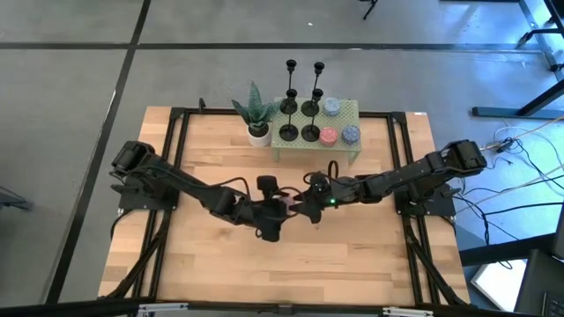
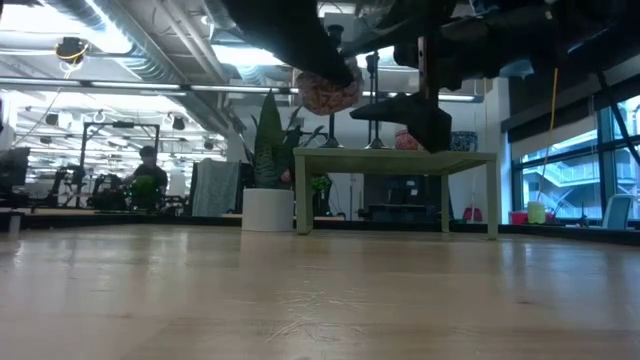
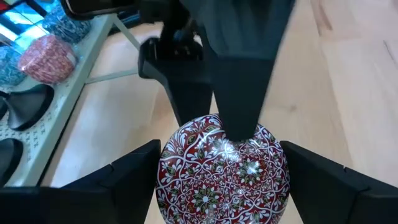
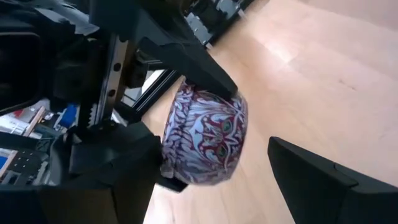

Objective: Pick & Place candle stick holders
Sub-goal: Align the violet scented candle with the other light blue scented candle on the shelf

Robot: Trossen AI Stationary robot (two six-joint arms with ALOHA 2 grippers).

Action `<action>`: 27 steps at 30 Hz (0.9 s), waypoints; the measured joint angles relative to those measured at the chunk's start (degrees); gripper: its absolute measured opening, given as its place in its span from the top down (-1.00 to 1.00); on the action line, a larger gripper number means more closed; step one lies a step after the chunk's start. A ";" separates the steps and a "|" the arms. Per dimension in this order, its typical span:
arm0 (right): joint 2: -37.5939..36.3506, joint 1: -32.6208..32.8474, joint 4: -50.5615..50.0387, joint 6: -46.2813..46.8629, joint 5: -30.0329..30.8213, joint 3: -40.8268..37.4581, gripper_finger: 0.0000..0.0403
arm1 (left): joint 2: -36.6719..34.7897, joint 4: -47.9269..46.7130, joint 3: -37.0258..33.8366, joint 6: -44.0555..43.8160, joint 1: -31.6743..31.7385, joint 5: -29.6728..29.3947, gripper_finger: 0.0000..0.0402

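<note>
Candle stick holders point(image 1: 310, 132), four of them, are seen from above upright on a small green stand point(image 1: 354, 113) at the back of the table, just beside a potted plant point(image 1: 256, 114) and three patterned balls. Both arms are met at mid-table, well short of the stand. The left gripper point(image 1: 278, 213) and right gripper point(image 1: 308, 206) are set either side of a red patterned ball point(image 1: 290, 203). Neither is judged clearly nearer the holders, whose stems stand vertical.

At table height, the ball point(image 2: 328, 90) is seen hanging clear of the wood in front of the stand point(image 2: 395, 155). A person point(image 2: 148, 175) is seated far behind.

From the left wrist, the ball point(image 3: 224, 174) is shown clamped between that arm's widely spread fingers point(image 3: 124, 180), with a finger of the other arm laid on top. Two holder bases point(image 3: 28, 106) are seen on the stand beyond.

From the right wrist, the ball point(image 4: 205, 137) is shown against one of that arm's fingers point(image 4: 106, 168) and apart from the other. Those jaws are judged open and gripping nothing. No holder can be reached by the left gripper until the ball is put down.
</note>
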 joint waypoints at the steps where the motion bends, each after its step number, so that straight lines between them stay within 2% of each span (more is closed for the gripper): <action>1: 0.00 -0.02 0.28 -0.20 0.12 0.00 -0.48 | 0.00 0.55 0.00 -0.01 0.29 0.18 -0.52; 7: 0.02 -0.47 1.93 -2.79 0.44 0.00 -0.41 | -0.04 0.63 0.00 -1.07 1.97 0.48 -0.52; 19: 0.04 -2.03 2.37 -2.28 0.73 0.00 0.03 | -0.07 0.40 0.00 0.15 3.43 -0.71 -0.52; 27: 0.04 -1.97 2.17 -2.72 1.69 0.00 -0.02 | -0.07 0.49 0.00 2.34 3.48 -0.11 -0.53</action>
